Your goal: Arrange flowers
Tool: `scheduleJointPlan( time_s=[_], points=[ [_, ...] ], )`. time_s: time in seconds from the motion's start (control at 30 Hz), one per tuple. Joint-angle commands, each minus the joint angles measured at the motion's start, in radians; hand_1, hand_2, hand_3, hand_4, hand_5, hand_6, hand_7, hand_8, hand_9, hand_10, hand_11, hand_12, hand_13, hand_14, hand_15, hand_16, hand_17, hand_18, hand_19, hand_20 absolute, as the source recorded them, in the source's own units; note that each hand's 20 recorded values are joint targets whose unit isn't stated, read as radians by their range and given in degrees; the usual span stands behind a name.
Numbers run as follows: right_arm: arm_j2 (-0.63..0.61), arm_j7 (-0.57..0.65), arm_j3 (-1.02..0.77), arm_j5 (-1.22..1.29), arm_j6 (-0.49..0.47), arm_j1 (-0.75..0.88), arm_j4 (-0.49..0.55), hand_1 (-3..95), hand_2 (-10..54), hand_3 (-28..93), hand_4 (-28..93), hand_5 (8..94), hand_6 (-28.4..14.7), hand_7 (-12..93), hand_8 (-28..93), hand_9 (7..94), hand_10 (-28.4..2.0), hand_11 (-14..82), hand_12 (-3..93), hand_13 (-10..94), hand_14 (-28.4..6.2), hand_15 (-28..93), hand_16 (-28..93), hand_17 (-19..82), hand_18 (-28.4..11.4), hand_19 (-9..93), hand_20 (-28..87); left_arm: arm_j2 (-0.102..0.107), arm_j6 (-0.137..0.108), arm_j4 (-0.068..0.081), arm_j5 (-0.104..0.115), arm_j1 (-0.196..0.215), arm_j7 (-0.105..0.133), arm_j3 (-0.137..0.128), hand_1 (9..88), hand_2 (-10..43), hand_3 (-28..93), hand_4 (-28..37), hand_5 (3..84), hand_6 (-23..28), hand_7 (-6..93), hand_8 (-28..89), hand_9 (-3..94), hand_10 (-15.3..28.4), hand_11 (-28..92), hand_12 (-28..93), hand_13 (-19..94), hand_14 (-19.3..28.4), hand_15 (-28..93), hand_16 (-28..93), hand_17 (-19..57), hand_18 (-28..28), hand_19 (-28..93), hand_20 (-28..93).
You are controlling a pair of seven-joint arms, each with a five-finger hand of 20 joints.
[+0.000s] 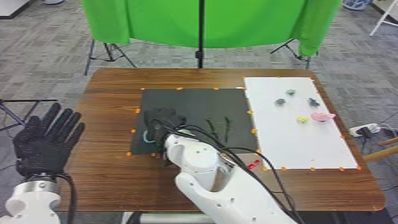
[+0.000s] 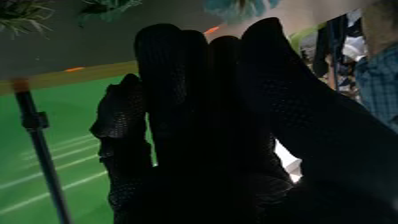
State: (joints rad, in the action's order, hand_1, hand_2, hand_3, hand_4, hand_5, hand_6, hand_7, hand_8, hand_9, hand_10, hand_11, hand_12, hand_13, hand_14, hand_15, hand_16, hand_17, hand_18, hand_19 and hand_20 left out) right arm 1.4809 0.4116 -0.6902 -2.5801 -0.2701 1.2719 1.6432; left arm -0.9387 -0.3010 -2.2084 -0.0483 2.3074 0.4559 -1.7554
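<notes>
In the head view, my right hand (image 1: pixel 163 120) is over the left part of the dark mat (image 1: pixel 182 97), beside a pale blue curved thing (image 1: pixel 148 136) partly hidden by it. Two thin green stems (image 1: pixel 226 129) lie on the mat to its right. Small flower heads rest on the white sheet, among them a pink one (image 1: pixel 322 116) and a yellow one (image 1: pixel 302 119). In the right wrist view my right hand (image 2: pixel 209 115) has partly closed fingers; light blue petals (image 2: pixel 238 7) and green leaves (image 2: pixel 22 17) lie beyond them. My left hand (image 1: pixel 44 145) is open off the table's left side.
The white sheet (image 1: pixel 298 150) covers the table's right part, with orange marks along its edges. A small red thing (image 1: pixel 254 164) lies near the right forearm. Black cables run along that arm. Behind the table (image 1: pixel 111 100) stands a green cloth (image 1: pixel 213 25) on a stand.
</notes>
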Motion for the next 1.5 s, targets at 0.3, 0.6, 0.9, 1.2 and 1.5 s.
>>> scheduleJointPlan(
  time_s=[0.3,0.6,0.9,1.2,1.5],
  points=[
    [-0.203,0.160,-0.327,0.163,0.074,0.088,0.252,46.7,-9.5,80,-28,58.1,-6.1,11,-11,56.9,-18.4,11.3,15.1,60,-14.4,57,23,34,-23.6,89,38,-0.059,0.017,0.017,-0.003,0.003,-0.019,-0.009,23.3,12.8,81,-28.3,40.3,7.0,11.0,-10,36.3,13.4,16,9,30,12.0,16,-2,-5.0,12.1,28,12],
    [-0.467,0.285,-0.681,0.183,0.125,0.257,0.237,43.4,-9.5,81,-28,53.1,-8.1,9,-10,48.2,-20.4,9.3,14.8,45,-17.7,39,14,25,-23.7,78,30,-0.056,0.028,0.001,0.000,0.045,0.004,-0.029,22.9,12.4,81,-28.3,40.2,7.1,10.7,-10,36.3,13.5,16,9,30,12.0,16,-2,-5.0,12.1,28,12],
    [-0.489,0.279,-0.765,0.228,0.050,0.300,0.180,43.7,-9.5,81,-28,50.4,-6.8,11,-10,46.9,-17.8,9.2,14.7,45,-16.3,35,15,23,-22.7,76,28,-0.064,0.011,-0.003,0.012,0.053,0.013,-0.034,22.9,12.4,81,-28.3,40.3,7.1,11.0,-10,36.3,13.4,16,9,30,11.9,16,-2,-5.0,12.2,28,12],
    [-0.468,0.245,-0.739,0.174,0.051,0.321,0.179,46.7,-9.5,84,-28,50.9,-4.7,12,-11,48.4,-15.2,9.2,14.8,50,-13.6,36,18,23,-22.6,77,31,-0.070,-0.017,-0.011,0.018,0.053,0.008,-0.029,23.0,13.1,80,-28.3,41.0,7.4,11.4,-10,36.8,13.9,16,9,30,12.3,17,-2,-5.1,12.2,29,12],
    [-0.449,0.258,-0.722,0.205,-0.061,0.312,0.113,49.7,-9.5,83,-28,54.1,-3.0,13,-12,53.2,-12.9,10.0,14.9,56,-11.9,40,19,25,-22.5,79,35,-0.076,-0.015,-0.015,0.016,0.064,0.006,-0.030,23.0,13.3,80,-28.3,41.1,7.5,11.3,-10,36.9,13.7,16,9,30,12.2,17,-2,-5.1,12.1,29,12]
  ],
)
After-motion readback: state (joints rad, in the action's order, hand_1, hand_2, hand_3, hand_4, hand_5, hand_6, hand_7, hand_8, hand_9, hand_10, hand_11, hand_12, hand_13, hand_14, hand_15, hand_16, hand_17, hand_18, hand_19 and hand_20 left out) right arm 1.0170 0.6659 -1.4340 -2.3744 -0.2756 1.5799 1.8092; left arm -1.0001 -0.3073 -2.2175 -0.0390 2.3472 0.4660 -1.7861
